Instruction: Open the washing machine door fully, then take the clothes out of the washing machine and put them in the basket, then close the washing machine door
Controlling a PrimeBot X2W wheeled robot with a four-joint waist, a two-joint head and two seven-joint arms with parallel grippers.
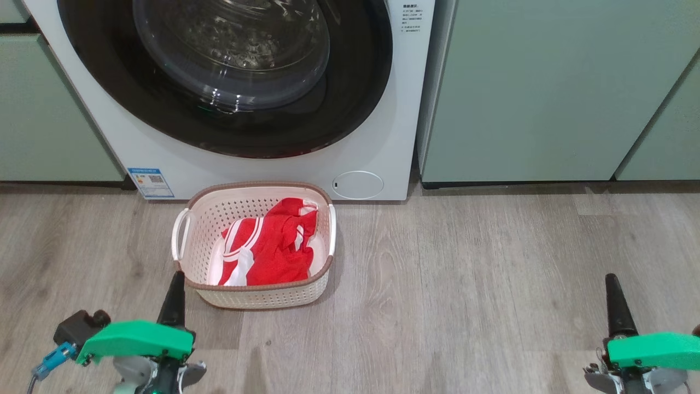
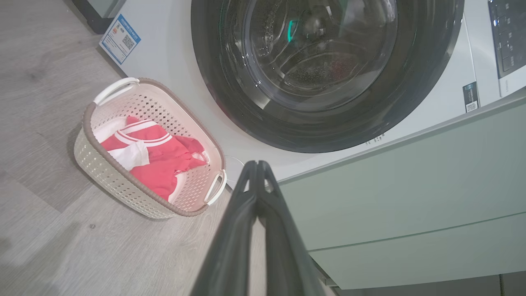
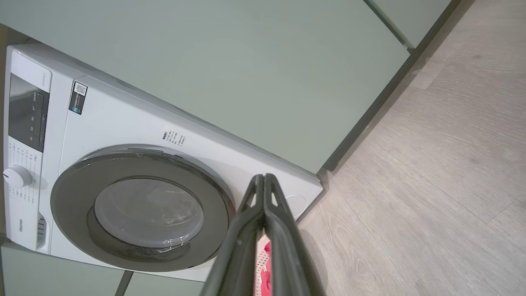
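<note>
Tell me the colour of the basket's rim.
Brown, around the cream basket; the head view shows it best.

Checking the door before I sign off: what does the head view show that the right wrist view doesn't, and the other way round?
Head view: the whole basket with the clothes in it, the blue sticker, the left gripper, fingers shut.
Right wrist view: the control panel, the dial, the full rim of the washing machine door, standing slightly ajar.
Both: that door, the round white flap, green cabinets, the right gripper.
</note>
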